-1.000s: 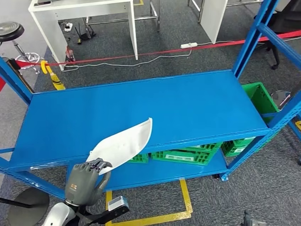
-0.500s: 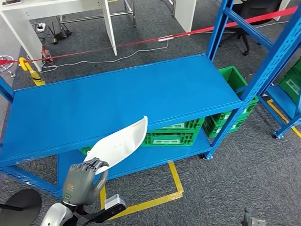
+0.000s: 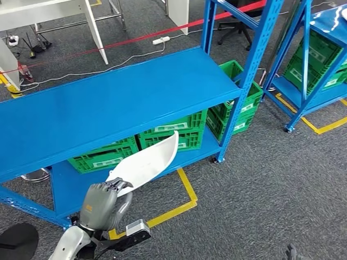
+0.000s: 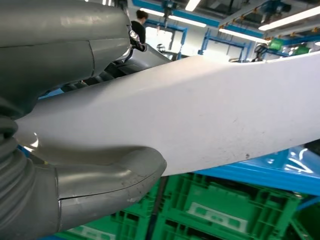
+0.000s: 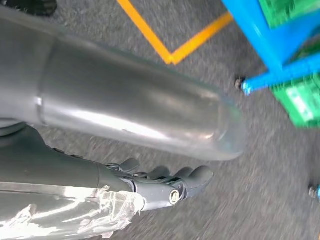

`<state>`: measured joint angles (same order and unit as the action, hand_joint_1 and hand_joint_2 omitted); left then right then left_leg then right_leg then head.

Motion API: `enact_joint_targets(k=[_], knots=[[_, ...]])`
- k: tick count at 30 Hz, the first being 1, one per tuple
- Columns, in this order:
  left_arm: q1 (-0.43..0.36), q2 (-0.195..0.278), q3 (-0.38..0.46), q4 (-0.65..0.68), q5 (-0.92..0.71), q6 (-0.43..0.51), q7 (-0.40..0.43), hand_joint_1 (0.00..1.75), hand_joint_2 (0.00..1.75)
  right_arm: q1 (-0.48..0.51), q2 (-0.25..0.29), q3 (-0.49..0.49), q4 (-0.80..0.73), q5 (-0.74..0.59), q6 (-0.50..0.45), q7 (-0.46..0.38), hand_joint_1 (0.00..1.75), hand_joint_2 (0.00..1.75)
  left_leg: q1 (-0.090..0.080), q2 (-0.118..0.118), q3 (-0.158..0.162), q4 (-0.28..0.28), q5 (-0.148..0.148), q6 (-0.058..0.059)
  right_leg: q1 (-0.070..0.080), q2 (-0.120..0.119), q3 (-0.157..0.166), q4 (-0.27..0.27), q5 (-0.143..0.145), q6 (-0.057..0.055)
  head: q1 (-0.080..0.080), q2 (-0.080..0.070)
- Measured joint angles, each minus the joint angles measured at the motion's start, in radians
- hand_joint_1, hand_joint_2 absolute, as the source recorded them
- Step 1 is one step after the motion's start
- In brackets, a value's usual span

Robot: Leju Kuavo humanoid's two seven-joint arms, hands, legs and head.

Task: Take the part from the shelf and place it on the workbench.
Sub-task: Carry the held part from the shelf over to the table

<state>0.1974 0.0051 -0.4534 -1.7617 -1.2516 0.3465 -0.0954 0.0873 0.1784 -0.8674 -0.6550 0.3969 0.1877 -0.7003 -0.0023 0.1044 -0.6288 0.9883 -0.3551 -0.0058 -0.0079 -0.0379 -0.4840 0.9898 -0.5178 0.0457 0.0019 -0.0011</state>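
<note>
The part (image 3: 145,162) is a long, curved white panel. My left hand (image 3: 102,203) grips it by its near end at the lower left of the head view, and it points up and to the right, in front of the blue shelf (image 3: 102,103). In the left wrist view the white part (image 4: 211,115) lies across my left hand (image 4: 56,190), with the thumb (image 4: 113,182) pressed under it. My right hand (image 5: 166,187) hangs over the grey carpet with its fingers stretched out and nothing in them. The shelf top is bare.
Green crates (image 3: 172,132) sit on the shelf's lower level, with another (image 3: 237,100) at its right end. A second blue rack (image 3: 310,81) with green crates stands at the far right. Yellow floor tape (image 3: 180,208) marks the carpet. A white table (image 3: 96,32) stands behind the shelf.
The camera has swung to the right, so the shelf has slid left in the picture and a second rack has come into sight. My left hand still holds the part.
</note>
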Motion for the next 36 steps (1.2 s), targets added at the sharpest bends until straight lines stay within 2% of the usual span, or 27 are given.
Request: enact_joint_targets(k=[1, 2, 5, 6, 7, 8, 10, 12, 13, 15, 16, 17, 18, 20, 21, 22, 23, 24, 25, 26, 27, 28, 30, 31, 33, 35, 36], knots=[[-0.003, -0.003, -0.001, 0.003, 0.004, 0.000, -0.003, 1.75, 1.75, 0.002, 0.002, -0.010, -0.001, 0.001, 0.003, 0.000, 0.00, 0.00, 0.002, -0.010, -0.005, 0.006, -0.015, -0.006, -0.001, 0.007, -0.011, 0.002, 0.010, -0.009, 0.000, 0.000], [-0.006, -0.005, -0.001, 0.007, 0.008, 0.001, -0.006, 1.75, 1.75, 0.003, 0.003, -0.018, -0.003, 0.003, 0.005, 0.000, 0.00, 0.00, 0.004, -0.028, -0.013, 0.030, -0.051, -0.013, -0.002, 0.014, -0.023, 0.003, 0.024, -0.017, -0.001, 0.000], [-0.025, -0.009, -0.002, 0.031, 0.028, 0.006, -0.014, 1.75, 1.75, -0.002, 0.010, -0.051, -0.012, 0.020, 0.009, 0.000, 0.00, 0.00, 0.006, -0.083, -0.052, 0.201, -0.208, -0.022, -0.003, 0.042, -0.071, 0.004, 0.070, -0.028, -0.003, 0.000], [-0.032, -0.011, -0.002, 0.043, 0.035, 0.007, -0.015, 1.75, 1.75, -0.003, 0.013, -0.064, -0.013, 0.027, 0.011, 0.000, 0.00, 0.00, 0.005, -0.089, -0.056, 0.251, -0.227, -0.020, -0.001, 0.053, -0.091, 0.005, 0.086, -0.029, -0.003, 0.000], [-0.038, -0.013, -0.002, 0.054, 0.042, 0.008, -0.016, 1.75, 1.75, -0.003, 0.016, -0.077, -0.013, 0.033, 0.012, 0.000, 0.00, 0.00, 0.003, -0.093, -0.046, 0.274, -0.221, -0.015, 0.000, 0.063, -0.110, 0.005, 0.101, -0.028, -0.003, 0.000], [-0.043, -0.016, -0.002, 0.063, 0.047, 0.009, -0.016, 1.75, 1.75, -0.002, 0.019, -0.089, -0.013, 0.038, 0.012, 0.000, 0.00, 0.00, 0.001, -0.096, -0.020, 0.262, -0.198, -0.008, 0.002, 0.074, -0.129, 0.006, 0.115, -0.028, -0.003, 0.000], [-0.051, -0.020, -0.002, 0.075, 0.052, 0.010, -0.016, 1.75, 1.75, -0.002, 0.026, -0.107, -0.013, 0.043, 0.013, 0.000, 0.00, 0.00, -0.005, -0.125, 0.075, 0.152, -0.155, 0.012, 0.003, 0.095, -0.160, 0.006, 0.143, -0.024, -0.003, 0.000], [-0.059, -0.025, -0.001, 0.082, 0.053, 0.012, -0.017, 1.75, 1.75, -0.005, 0.031, -0.118, -0.015, 0.045, 0.014, 0.000, 0.00, 0.00, -0.010, -0.165, 0.168, 0.017, -0.160, 0.028, 0.004, 0.115, -0.180, 0.006, 0.170, -0.017, -0.002, 0.000], [-0.062, -0.027, -0.001, 0.085, 0.056, 0.013, -0.017, 1.75, 1.75, -0.005, 0.032, -0.122, -0.016, 0.047, 0.014, 0.000, 0.00, 0.00, -0.012, -0.176, 0.190, -0.020, -0.169, 0.032, 0.003, 0.124, -0.187, 0.004, 0.183, -0.012, -0.002, 0.000], [-0.065, -0.030, -0.001, 0.092, 0.066, 0.016, -0.019, 1.75, 1.75, -0.002, 0.033, -0.136, -0.019, 0.058, 0.015, 0.000, 0.00, 0.00, -0.012, -0.161, 0.184, -0.039, -0.162, 0.035, 0.000, 0.140, -0.197, -0.006, 0.209, 0.001, -0.003, 0.000], [-0.066, -0.031, -0.001, 0.096, 0.074, 0.018, -0.023, 1.75, 1.75, 0.001, 0.035, -0.145, -0.019, 0.068, 0.017, 0.000, 0.00, 0.00, -0.011, -0.150, 0.172, -0.040, -0.150, 0.041, 0.000, 0.133, -0.204, -0.004, 0.201, 0.006, -0.004, 0.000], [-0.067, -0.033, -0.001, 0.099, 0.082, 0.021, -0.028, 1.75, 1.75, 0.003, 0.037, -0.155, -0.020, 0.079, 0.021, 0.000, 0.00, 0.00, -0.009, -0.138, 0.159, -0.042, -0.137, 0.047, 0.000, 0.117, -0.216, 0.015, 0.172, 0.011, -0.002, 0.000], [-0.067, -0.035, 0.000, 0.103, 0.090, 0.024, -0.034, 1.75, 1.75, 0.003, 0.040, -0.164, -0.022, 0.091, 0.025, 0.000, 0.00, 0.00, -0.008, -0.127, 0.144, -0.044, -0.123, 0.052, 0.000, 0.093, -0.230, 0.055, 0.121, 0.015, 0.000, 0.000], [-0.068, -0.036, 0.000, 0.111, 0.102, 0.027, -0.043, 1.75, 1.75, -0.002, 0.044, -0.178, -0.026, 0.108, 0.032, 0.001, 0.00, 0.00, -0.009, -0.102, 0.114, -0.042, -0.098, 0.055, -0.002, 0.054, -0.257, 0.187, 0.010, 0.027, 0.004, 0.000], [-0.068, -0.036, 0.001, 0.115, 0.105, 0.027, -0.046, 1.75, 1.75, -0.006, 0.045, -0.185, -0.027, 0.113, 0.034, 0.001, 0.00, 0.00, -0.010, -0.088, 0.098, -0.041, -0.085, 0.054, -0.005, 0.047, -0.260, 0.253, -0.012, 0.032, 0.004, 0.000], [-0.068, -0.037, 0.001, 0.119, 0.107, 0.027, -0.048, 1.75, 1.75, -0.008, 0.047, -0.191, -0.028, 0.116, 0.035, 0.001, 0.00, 0.00, -0.010, -0.074, 0.082, -0.039, -0.073, 0.052, -0.008, 0.044, -0.253, 0.296, -0.007, 0.038, 0.005, 0.000], [-0.068, -0.037, 0.001, 0.123, 0.109, 0.027, -0.049, 1.75, 1.75, -0.009, 0.047, -0.196, -0.029, 0.117, 0.036, 0.001, 0.00, 0.00, -0.010, -0.062, 0.065, -0.036, -0.062, 0.049, -0.011, 0.041, -0.230, 0.306, 0.020, 0.042, 0.005, 0.000], [-0.069, -0.038, 0.002, 0.126, 0.110, 0.027, -0.051, 1.75, 1.75, -0.010, 0.047, -0.199, -0.029, 0.118, 0.036, 0.001, 0.00, 0.00, -0.009, -0.051, 0.049, -0.032, -0.052, 0.045, -0.014, 0.035, -0.187, 0.278, 0.050, 0.047, 0.005, 0.000], [-0.069, -0.040, 0.002, 0.128, 0.111, 0.027, -0.052, 1.75, 1.75, -0.011, 0.048, -0.202, -0.030, 0.119, 0.037, 0.001, 0.00, 0.00, -0.009, -0.041, 0.036, -0.026, -0.044, 0.040, -0.017, 0.021, -0.129, 0.215, 0.059, 0.051, 0.006, 0.000], [-0.070, -0.041, 0.002, 0.130, 0.111, 0.028, -0.052, 1.75, 1.75, -0.014, 0.050, -0.204, -0.033, 0.120, 0.038, 0.001, 0.00, 0.00, -0.010, -0.032, 0.025, -0.018, -0.037, 0.034, -0.016, 0.007, -0.063, 0.131, 0.048, 0.052, 0.007, 0.000], [-0.071, -0.042, 0.003, 0.131, 0.111, 0.028, -0.052, 1.75, 1.75, -0.016, 0.051, -0.206, -0.035, 0.120, 0.039, 0.001, 0.00, 0.00, -0.011, -0.024, 0.018, -0.012, -0.029, 0.028, -0.013, -0.005, -0.014, 0.060, 0.028, 0.046, 0.006, 0.000], [-0.073, -0.043, 0.003, 0.132, 0.112, 0.029, -0.053, 1.75, 1.75, -0.018, 0.053, -0.208, -0.038, 0.121, 0.039, 0.000, 0.00, 0.00, -0.012, -0.016, 0.015, -0.008, -0.022, 0.023, -0.009, -0.011, 0.013, 0.011, 0.007, 0.039, 0.006, 0.000], [-0.075, -0.044, 0.003, 0.135, 0.117, 0.026, -0.053, 1.75, 1.75, -0.016, 0.055, -0.215, -0.041, 0.126, 0.041, 0.000, 0.00, 0.00, -0.008, -0.004, 0.010, -0.007, -0.008, 0.012, -0.003, -0.002, 0.007, -0.008, 0.006, 0.014, 0.004, 0.000], [-0.075, -0.045, 0.003, 0.137, 0.123, 0.021, -0.054, 1.75, 1.75, -0.014, 0.058, -0.220, -0.042, 0.133, 0.042, 0.000, 0.00, 0.00, -0.005, -0.014, 0.006, -0.003, -0.017, 0.005, -0.003, 0.004, -0.004, -0.008, 0.015, 0.004, 0.004, 0.000], [-0.071, -0.044, 0.005, 0.140, 0.140, 0.003, -0.054, 1.75, 1.75, -0.014, 0.063, -0.230, -0.048, 0.154, 0.046, 0.001, 0.00, 0.00, 0.000, -0.056, -0.011, 0.051, -0.091, -0.008, -0.004, 0.018, -0.026, -0.008, 0.040, -0.016, 0.003, 0.000], [-0.062, -0.043, 0.010, 0.141, 0.158, -0.016, -0.057, 1.75, 1.75, -0.018, 0.070, -0.239, -0.058, 0.176, 0.050, 0.000, 0.00, 0.00, 0.002, -0.088, -0.038, 0.171, -0.195, -0.012, -0.003, 0.037, -0.054, -0.007, 0.066, -0.025, 0.002, 0.000], [-0.056, -0.043, 0.014, 0.141, 0.166, -0.023, -0.060, 1.75, 1.75, -0.018, 0.075, -0.242, -0.061, 0.185, 0.051, 0.000, 0.00, 0.00, 0.002, -0.093, -0.047, 0.229, -0.222, -0.012, -0.001, 0.049, -0.071, -0.007, 0.077, -0.027, 0.002, 0.000]])
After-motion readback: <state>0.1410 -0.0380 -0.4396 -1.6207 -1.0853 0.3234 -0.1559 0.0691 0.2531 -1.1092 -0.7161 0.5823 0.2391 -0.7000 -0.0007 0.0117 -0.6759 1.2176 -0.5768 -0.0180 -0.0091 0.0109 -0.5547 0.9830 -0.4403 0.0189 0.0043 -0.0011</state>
